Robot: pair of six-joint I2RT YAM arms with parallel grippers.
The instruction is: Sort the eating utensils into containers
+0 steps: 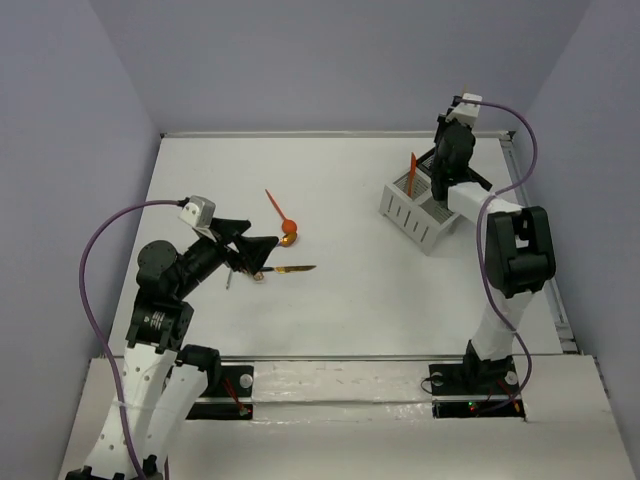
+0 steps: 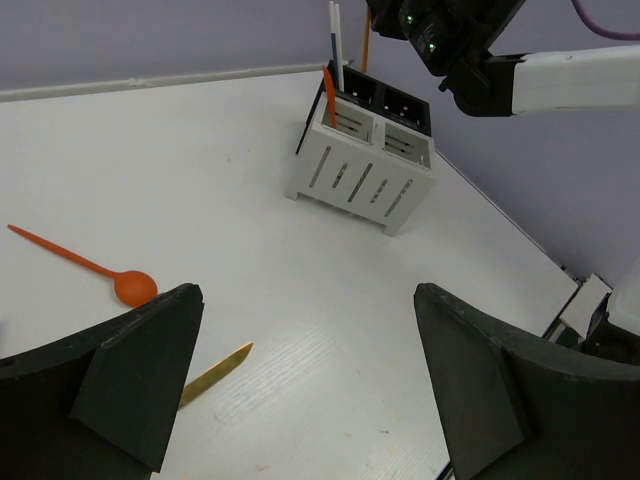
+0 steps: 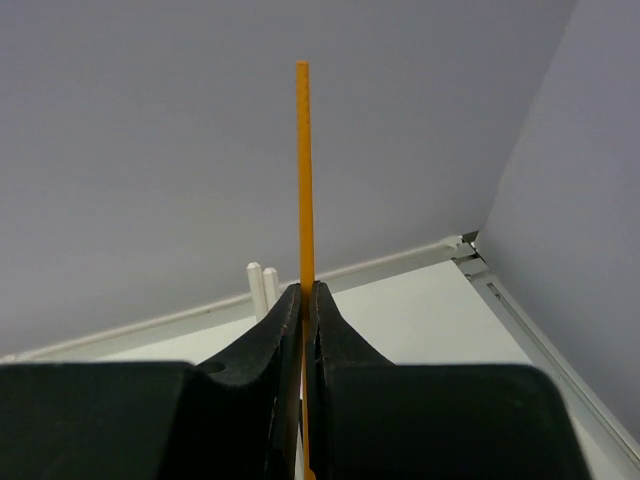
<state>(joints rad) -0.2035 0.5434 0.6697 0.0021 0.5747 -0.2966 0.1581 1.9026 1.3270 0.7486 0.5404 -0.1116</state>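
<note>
My right gripper (image 3: 307,290) is shut on a thin orange utensil (image 3: 303,170) held upright, above the black box (image 2: 395,100) joined to the white slatted caddy (image 1: 418,210). An orange-red utensil (image 1: 412,165) and two white sticks (image 2: 335,40) stand in the containers. My left gripper (image 2: 308,292) is open and empty, low over the table. A gold-brown knife (image 1: 292,269) lies just right of it, under the left finger in the left wrist view (image 2: 215,372). The orange round-bowled spoon (image 1: 284,222) lies beyond it.
The caddy (image 2: 360,180) stands at the back right, close to the table's right rail (image 1: 535,240). Purple walls close in the back and sides. The right arm (image 1: 500,250) reaches over the table's right side.
</note>
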